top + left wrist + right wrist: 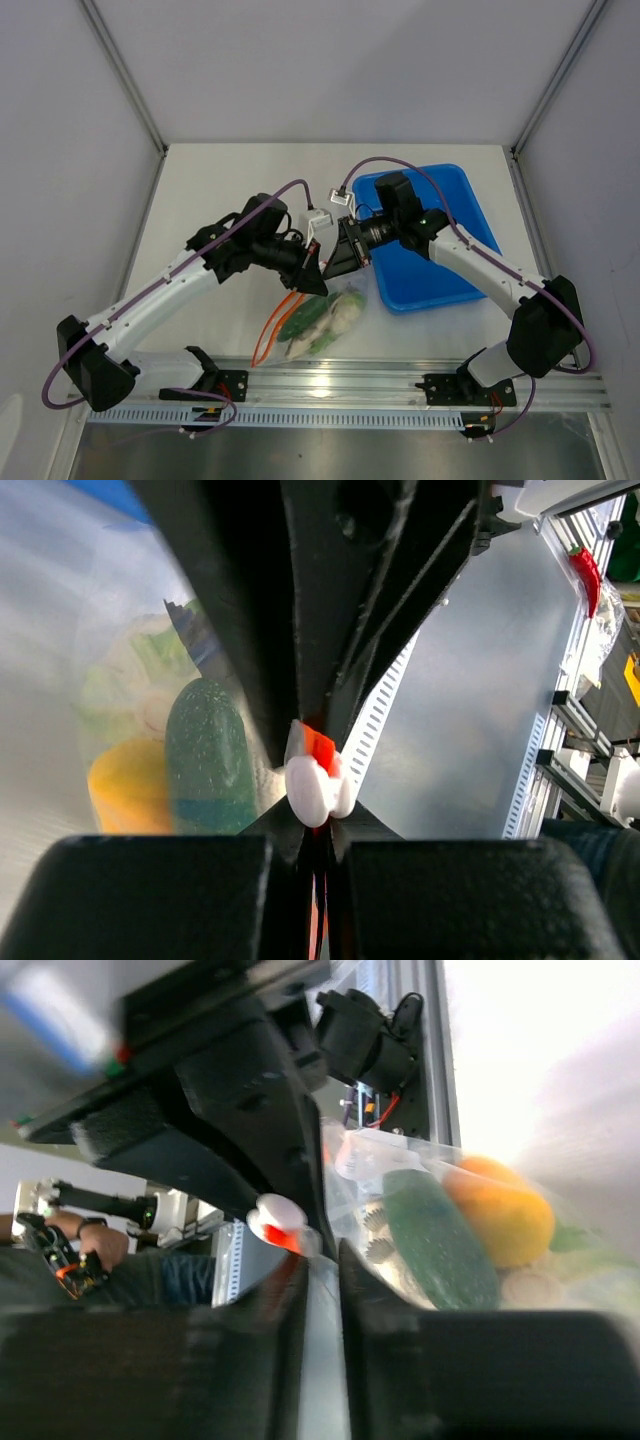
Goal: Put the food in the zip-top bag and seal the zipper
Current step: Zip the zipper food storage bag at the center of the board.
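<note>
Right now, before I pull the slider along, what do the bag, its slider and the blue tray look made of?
The zip-top bag looks like thin clear plastic film, glossy and crinkled; the food shows through it. The slider seems hard white plastic, smooth, probably moulded, riding the orange-red zipper. The blue tray looks like rigid plastic with a slight sheen and uniform colour.

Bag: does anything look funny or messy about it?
A little. Nothing is spilled: the food sits inside the bag. But its orange zipper bulges out in a loose loop to the left instead of lying flat. The left end effector and the right end effector pinch its mouth.
</note>
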{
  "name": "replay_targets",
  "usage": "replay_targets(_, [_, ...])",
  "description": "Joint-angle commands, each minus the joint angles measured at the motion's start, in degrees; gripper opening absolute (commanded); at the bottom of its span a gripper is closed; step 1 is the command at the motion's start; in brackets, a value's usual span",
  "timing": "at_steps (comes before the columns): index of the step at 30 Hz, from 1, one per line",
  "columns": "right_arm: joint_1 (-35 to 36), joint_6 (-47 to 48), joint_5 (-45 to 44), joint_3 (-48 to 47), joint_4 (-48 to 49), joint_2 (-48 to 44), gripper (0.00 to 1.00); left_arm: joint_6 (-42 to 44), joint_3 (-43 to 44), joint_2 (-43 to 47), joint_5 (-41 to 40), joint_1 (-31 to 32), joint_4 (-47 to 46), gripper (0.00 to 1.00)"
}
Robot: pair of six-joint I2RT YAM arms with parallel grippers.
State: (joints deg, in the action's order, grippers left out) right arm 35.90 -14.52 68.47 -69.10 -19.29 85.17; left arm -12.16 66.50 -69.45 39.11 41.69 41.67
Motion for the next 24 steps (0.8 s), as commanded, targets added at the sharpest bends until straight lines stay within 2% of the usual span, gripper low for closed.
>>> replay_targets(1, [0.84,-2.35,1.40,-0.07,5.04,-0.53,0.10,1.53,2.49,0.11,4.30,-0.21,-1.24,0.01])
replay_targets(2, [0.93,-2.87,1.67,-0.07,5.40,-0.44,0.01,1.62,2.67,-0.07,4.04,-0.29,-1.07,0.01])
replay_targets(4, [1.10,-3.84,1.93,0.02,6.19,-0.88,0.00,1.62,2.58,0.10,3.34,-0.47,-0.37,0.01])
replay_targets(5, [1.10,-4.19,1.67,0.19,6.37,-1.40,0.00,1.44,2.50,0.28,3.16,-0.56,-0.19,0.06])
replay_targets(7, [1.10,-4.46,0.53,0.46,5.76,-1.76,0.00,0.92,1.88,1.41,2.64,-1.00,-0.10,0.21])
replay_targets(8, [1.10,-4.55,0.35,0.63,5.49,-2.19,0.00,0.39,1.18,2.12,1.07,-1.00,-0.36,0.45])
replay_targets(10, [1.10,-4.55,-0.87,0.98,4.79,-2.55,0.00,0.04,-0.31,4.92,-0.35,-1.09,-1.15,0.57])
replay_targets(14, [1.10,-5.95,-1.84,2.13,5.58,-3.51,0.00,-1.46,-1.99,10.02,-6.49,-1.09,-2.65,0.67])
replay_targets(18, [1.10,-7.18,-2.90,1.69,4.79,-3.96,0.00,-2.69,-0.94,12.93,-17.71,-1.26,-2.03,0.66])
replay_targets(21, [1.10,-8.59,-2.81,1.34,4.61,-3.60,0.00,-3.30,0.38,13.90,-20.91,-1.26,-2.38,0.57])
replay_targets(22, [1.19,-8.94,-2.64,0.90,4.52,-3.52,0.00,-3.31,0.73,13.82,-20.92,-1.26,-2.64,0.51])
replay_targets(24, [1.19,-9.21,-2.55,0.29,3.83,-3.16,0.00,-3.04,1.43,13.29,-21.01,-1.26,-3.17,0.46])
